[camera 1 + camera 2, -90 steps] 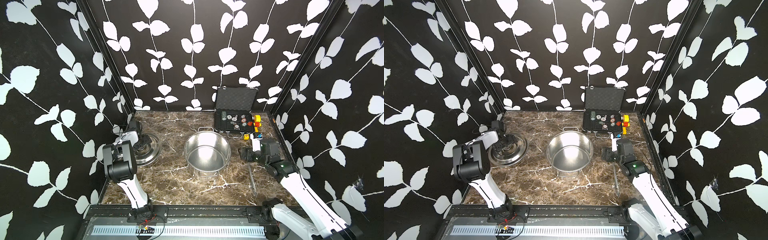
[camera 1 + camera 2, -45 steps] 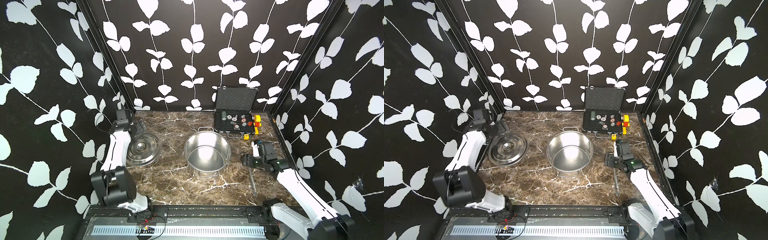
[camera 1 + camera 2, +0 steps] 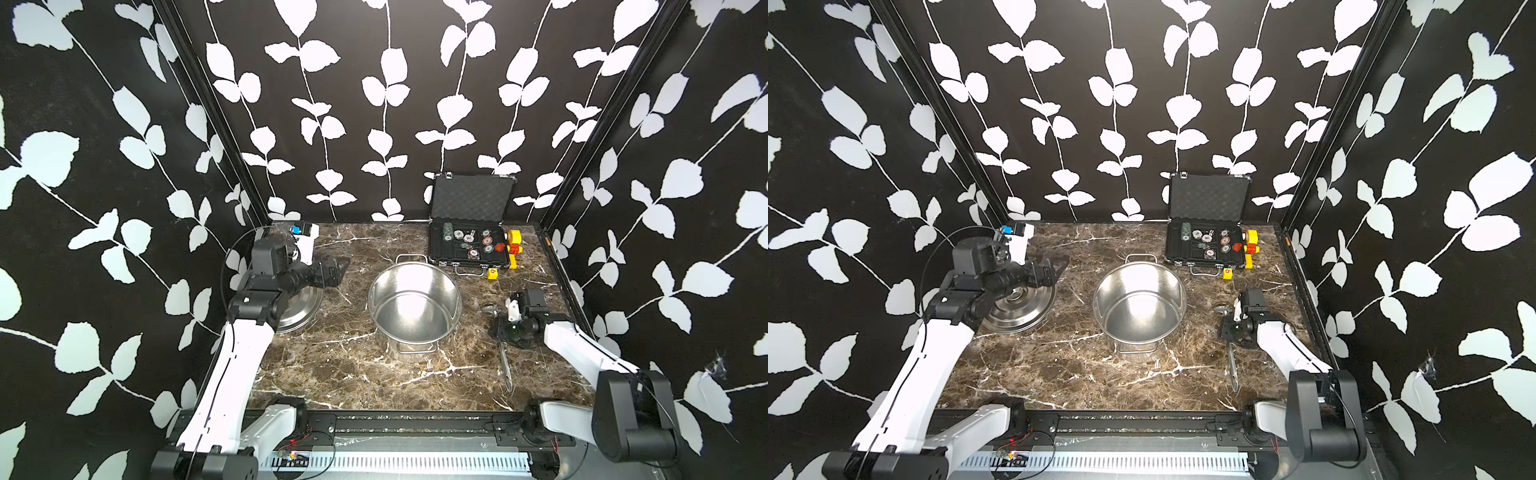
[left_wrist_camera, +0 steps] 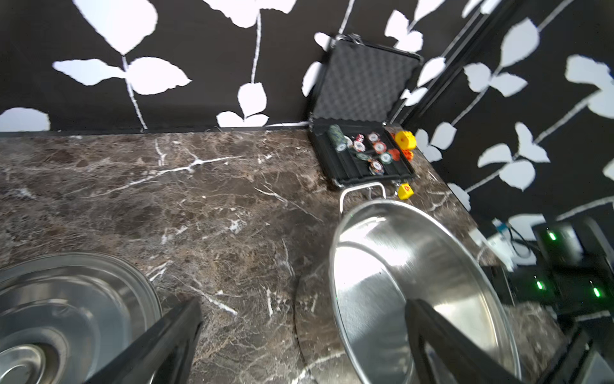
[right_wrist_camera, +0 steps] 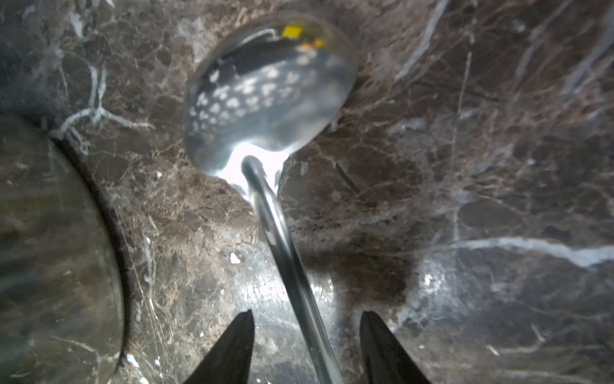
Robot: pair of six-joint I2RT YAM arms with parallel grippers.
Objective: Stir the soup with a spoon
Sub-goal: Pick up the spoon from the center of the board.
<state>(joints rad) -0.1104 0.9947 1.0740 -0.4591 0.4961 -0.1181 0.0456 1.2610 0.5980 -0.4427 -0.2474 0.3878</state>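
You are grabbing the spoon (image 5: 265, 89), which lies by the counter's (image 3: 353, 374) right edge. Your right jaws sit open around its handle; your left jaws are open too. Squeeze, then lift.

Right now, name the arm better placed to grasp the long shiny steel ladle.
Right. The right gripper straddles the handle of the long shiny steel ladle, jaws apart. The left gripper hangs open by the flat round steel lid, left of the large stainless-steel pot.
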